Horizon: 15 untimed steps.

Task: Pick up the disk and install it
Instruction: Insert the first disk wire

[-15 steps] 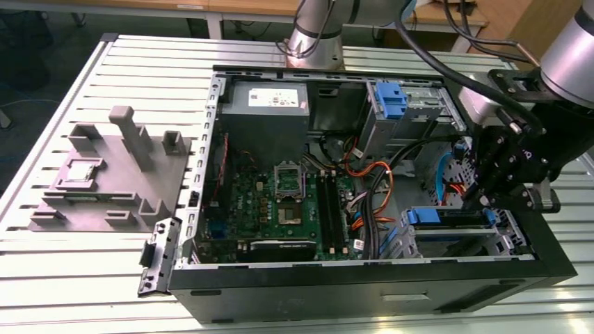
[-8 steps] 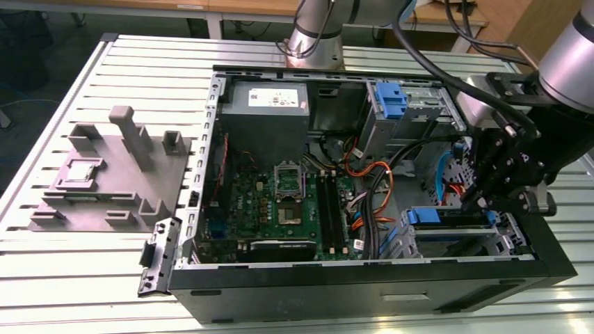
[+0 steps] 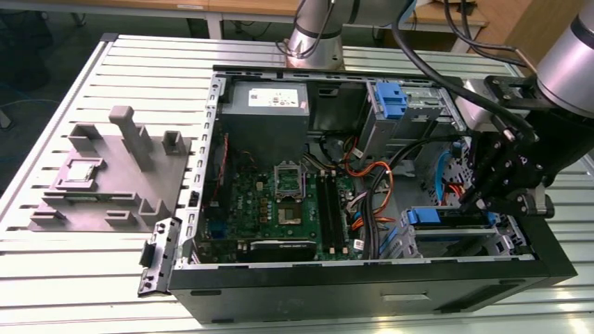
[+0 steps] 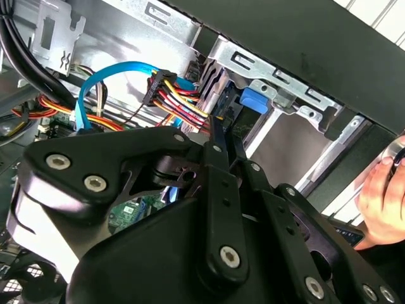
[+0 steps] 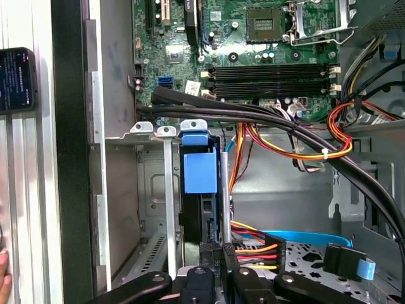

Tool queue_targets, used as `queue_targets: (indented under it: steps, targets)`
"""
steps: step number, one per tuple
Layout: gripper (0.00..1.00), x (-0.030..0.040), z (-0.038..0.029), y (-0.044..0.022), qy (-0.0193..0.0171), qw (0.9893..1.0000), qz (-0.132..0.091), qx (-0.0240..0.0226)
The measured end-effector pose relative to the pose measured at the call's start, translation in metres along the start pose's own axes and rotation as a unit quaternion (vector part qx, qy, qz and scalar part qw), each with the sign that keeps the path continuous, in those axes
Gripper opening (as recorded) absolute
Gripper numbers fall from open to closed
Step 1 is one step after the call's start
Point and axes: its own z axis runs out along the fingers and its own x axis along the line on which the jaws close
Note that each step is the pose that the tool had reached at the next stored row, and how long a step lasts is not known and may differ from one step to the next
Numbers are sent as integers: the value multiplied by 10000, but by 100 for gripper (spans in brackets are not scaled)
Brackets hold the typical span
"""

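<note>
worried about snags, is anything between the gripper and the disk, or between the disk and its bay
Nothing visible. In the first wrist view the disk already sits in the bay, with the gripper right at it. The coloured cables pass beside the gripper, not between.

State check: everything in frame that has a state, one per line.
Computer case: side panel off, lying flat on the table.
Disk: on edge in the drive cage, blue tab showing.
Gripper: down inside the case, right above the disk.
Processor socket: empty.
</note>
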Motion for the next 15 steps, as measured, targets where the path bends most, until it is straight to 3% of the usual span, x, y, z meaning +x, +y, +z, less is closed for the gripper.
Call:
queue_targets:
  steps: [15]
  targets:
    - [17, 32, 43, -1, -17, 10000, -9, -1]
